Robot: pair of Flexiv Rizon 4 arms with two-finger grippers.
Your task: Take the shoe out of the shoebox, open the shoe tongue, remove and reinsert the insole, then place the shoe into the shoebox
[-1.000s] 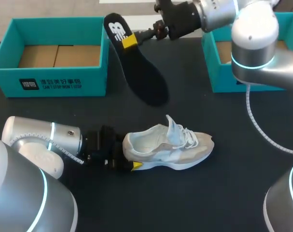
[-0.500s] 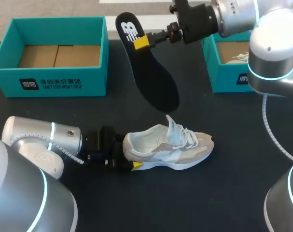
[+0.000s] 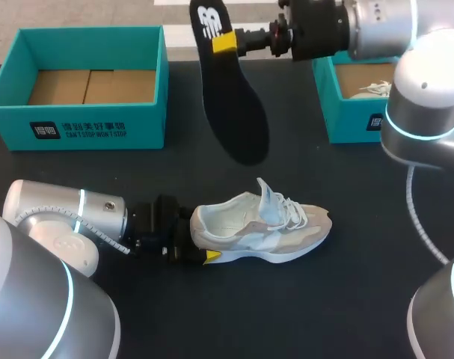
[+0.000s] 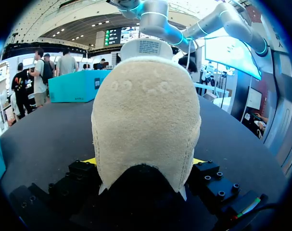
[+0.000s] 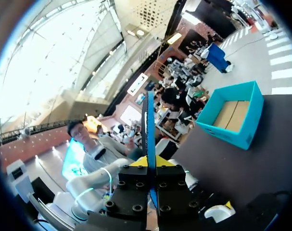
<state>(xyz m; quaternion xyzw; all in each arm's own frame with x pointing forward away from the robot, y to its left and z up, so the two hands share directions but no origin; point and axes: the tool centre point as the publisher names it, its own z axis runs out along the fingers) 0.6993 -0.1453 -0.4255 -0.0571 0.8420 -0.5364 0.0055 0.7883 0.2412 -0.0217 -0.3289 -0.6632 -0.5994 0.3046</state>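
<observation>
A white and beige shoe [image 3: 260, 224] stands on its sole on the black table, toe to the right, tongue raised. My left gripper [image 3: 199, 245] is shut on its heel; in the left wrist view the beige heel [image 4: 146, 120] fills the space between the fingers, with yellow tips touching both sides. The black insole [image 3: 230, 97] hangs in the air above and behind the shoe. My right gripper [image 3: 228, 42] is shut on it near the heel end. In the right wrist view the insole [image 5: 149, 120] stands edge-on between the closed fingers [image 5: 136, 166].
An open teal shoebox [image 3: 84, 75] with a cardboard floor stands at the back left. A second teal box [image 3: 354, 112] at the back right holds another shoe [image 3: 376, 88]. My right arm reaches across above it.
My right gripper has carried the insole to the right and farther back, and the insole now hangs more upright. The left gripper and the shoe have stayed put.
</observation>
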